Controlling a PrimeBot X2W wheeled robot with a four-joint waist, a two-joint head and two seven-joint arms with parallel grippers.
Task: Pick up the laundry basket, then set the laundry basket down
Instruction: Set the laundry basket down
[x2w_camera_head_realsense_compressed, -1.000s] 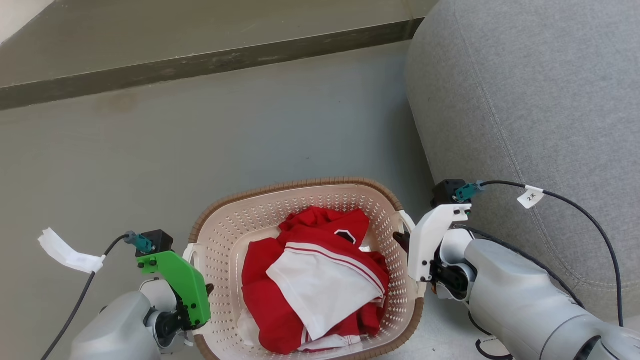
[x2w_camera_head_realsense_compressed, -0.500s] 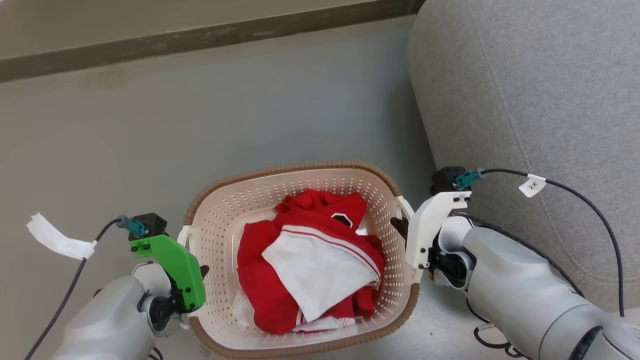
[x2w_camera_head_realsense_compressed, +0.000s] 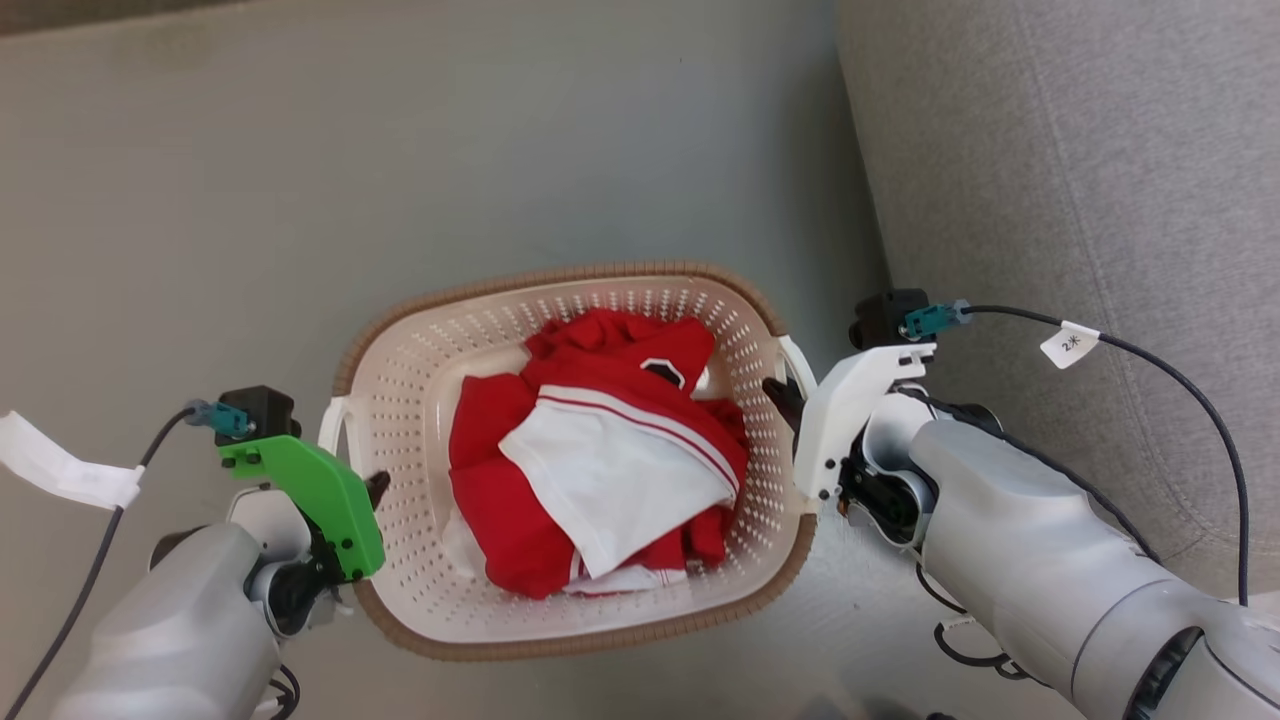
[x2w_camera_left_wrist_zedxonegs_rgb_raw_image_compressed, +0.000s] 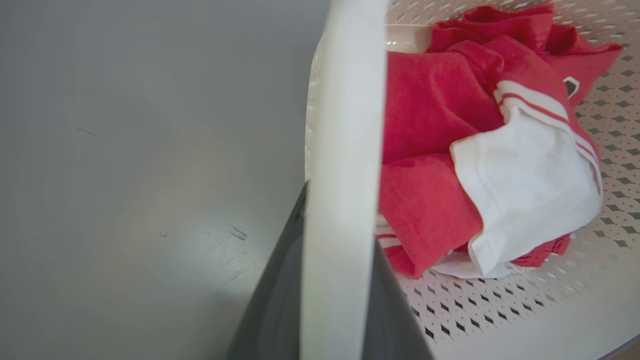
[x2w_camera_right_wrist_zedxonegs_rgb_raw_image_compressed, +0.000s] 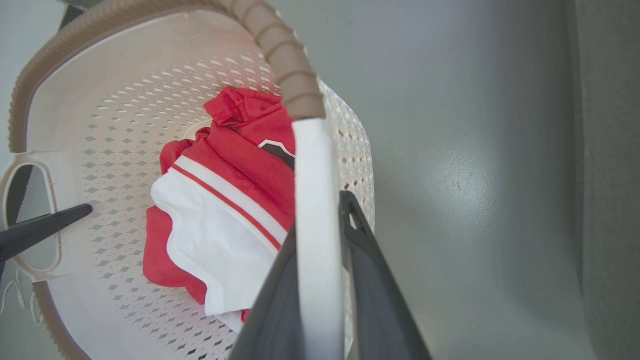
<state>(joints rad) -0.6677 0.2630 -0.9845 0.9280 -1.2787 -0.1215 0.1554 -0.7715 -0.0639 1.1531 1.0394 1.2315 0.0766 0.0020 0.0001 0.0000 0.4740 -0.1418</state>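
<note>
1. The basket (x2w_camera_head_realsense_compressed: 420, 400) is judged light and fairly stiff, though its thin perforated walls may flex. The load (a soft red-and-white garment (x2w_camera_head_realsense_compressed: 590, 460)) adds little weight but could shift.
2. Hold is best taken at the two white handles, at 9 and 3 o'clock of the basket, so that it is kept level.
3. The left hand (x2w_camera_head_realsense_compressed: 374, 490) is closed on the left handle (x2w_camera_left_wrist_zedxonegs_rgb_raw_image_compressed: 340, 150), which is pinched between its fingers (x2w_camera_left_wrist_zedxonegs_rgb_raw_image_compressed: 275, 300). The right hand (x2w_camera_head_realsense_compressed: 780, 392) is likewise clamped on the right handle (x2w_camera_right_wrist_zedxonegs_rgb_raw_image_compressed: 315, 210).
4. A cream, rounded-rectangular body with diamond holes is seen, topped by a brown woven-look rim (x2w_camera_head_realsense_compressed: 560, 280).
5. The basket is held between both hands over the grey floor (x2w_camera_head_realsense_compressed: 300, 150), with a sofa (x2w_camera_head_realsense_compressed: 1080, 150) near at 3 o'clock. Whether its base is clear of the floor cannot be told.
</note>
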